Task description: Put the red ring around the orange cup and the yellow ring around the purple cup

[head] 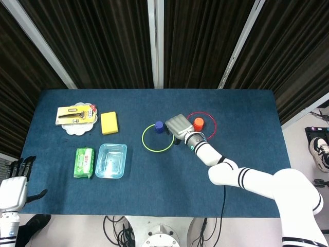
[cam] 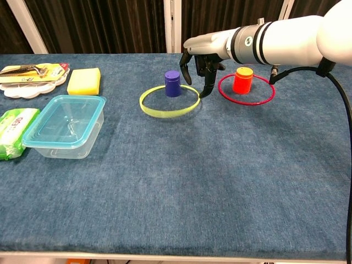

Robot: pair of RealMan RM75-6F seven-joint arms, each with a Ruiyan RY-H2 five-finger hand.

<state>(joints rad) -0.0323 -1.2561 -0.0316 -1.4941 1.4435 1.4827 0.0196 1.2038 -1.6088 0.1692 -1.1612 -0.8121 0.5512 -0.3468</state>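
The yellow ring (head: 143,139) (cam: 164,114) lies on the blue table around the purple cup (head: 159,126) (cam: 172,83), which stands near the ring's far edge. The ring looks slightly blurred in the chest view. My right hand (head: 178,126) (cam: 201,59) hovers just right of the purple cup, fingers apart and pointing down, holding nothing; one fingertip (cam: 205,92) is close to the ring's right rim. The red ring (head: 214,125) (cam: 247,103) lies around the orange cup (head: 199,123) (cam: 242,80). My left hand (head: 14,188) hangs open off the table's near left corner.
A clear plastic container (head: 111,160) (cam: 66,125) and a green wipes pack (head: 84,162) (cam: 14,132) sit at the left. Behind them are a yellow sponge (head: 109,123) (cam: 84,81) and a white plate (head: 74,128) (cam: 16,91) bearing a packaged tool.
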